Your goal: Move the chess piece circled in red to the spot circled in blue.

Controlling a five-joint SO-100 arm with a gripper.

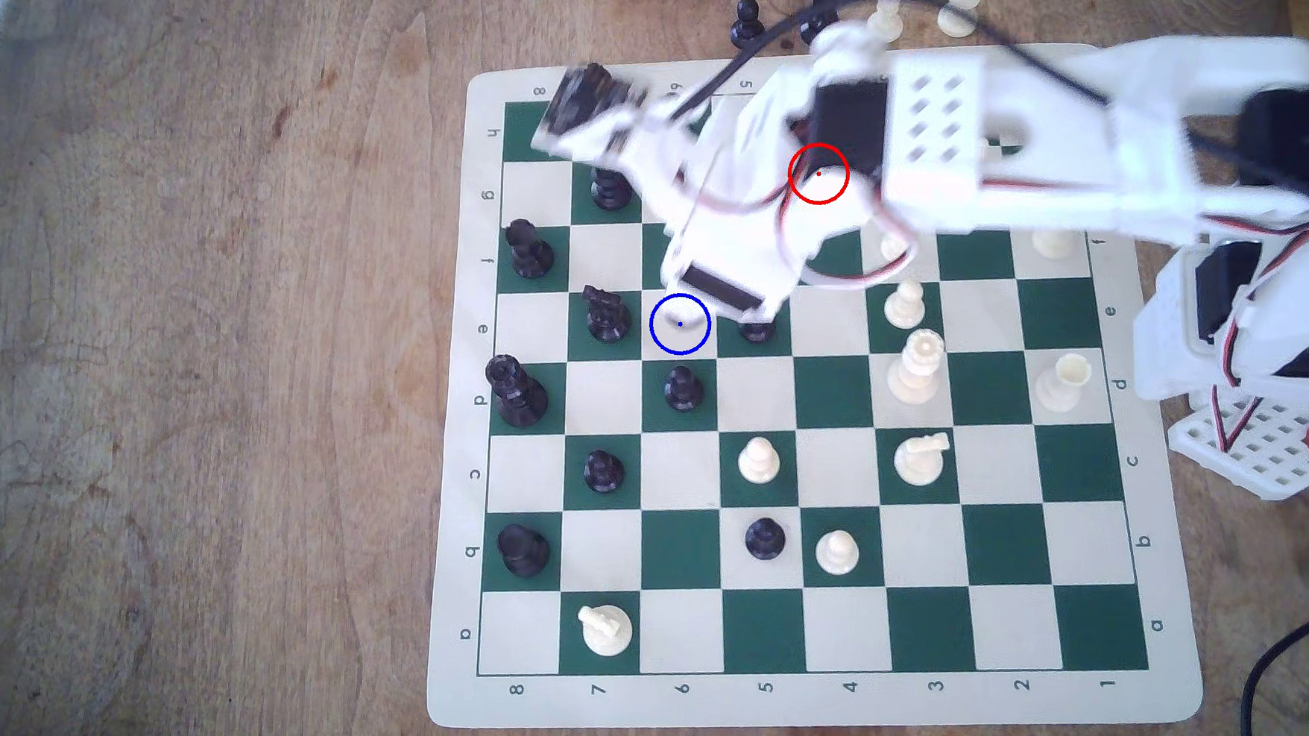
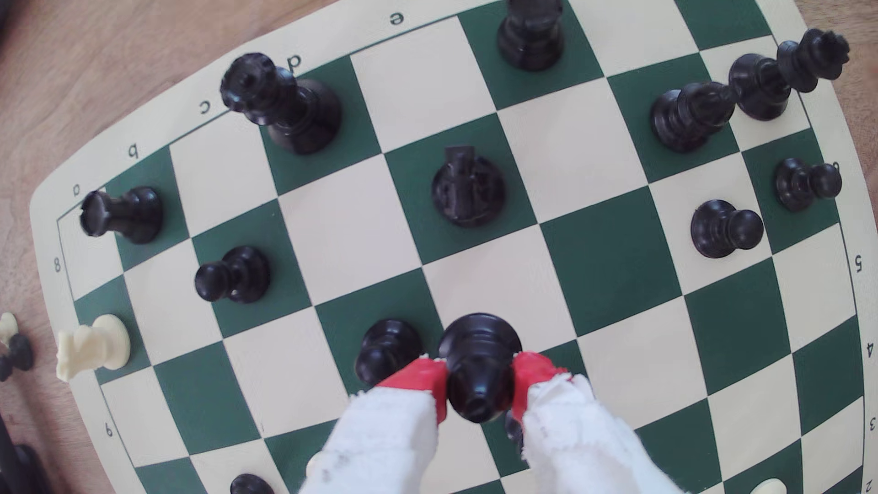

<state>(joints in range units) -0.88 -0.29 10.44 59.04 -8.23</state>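
Near the middle of the green-and-cream vinyl chessboard [image 1: 812, 702], toward its h-file edge, the blue-ringed cream square [image 1: 680, 324] lies bare, flanked by a black knight [image 1: 605, 315] and a black pawn [image 1: 683, 389]. The red-tipped gripper [image 2: 480, 380] clamps the black bishop-like piece [image 2: 479, 365], apparently lifted; lowering into that tight gap remains.

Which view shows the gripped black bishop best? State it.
The wrist view: the black bishop sits clamped between the gripper's red fingertips. In the exterior view the arm covers it, beside the blue-ringed square.
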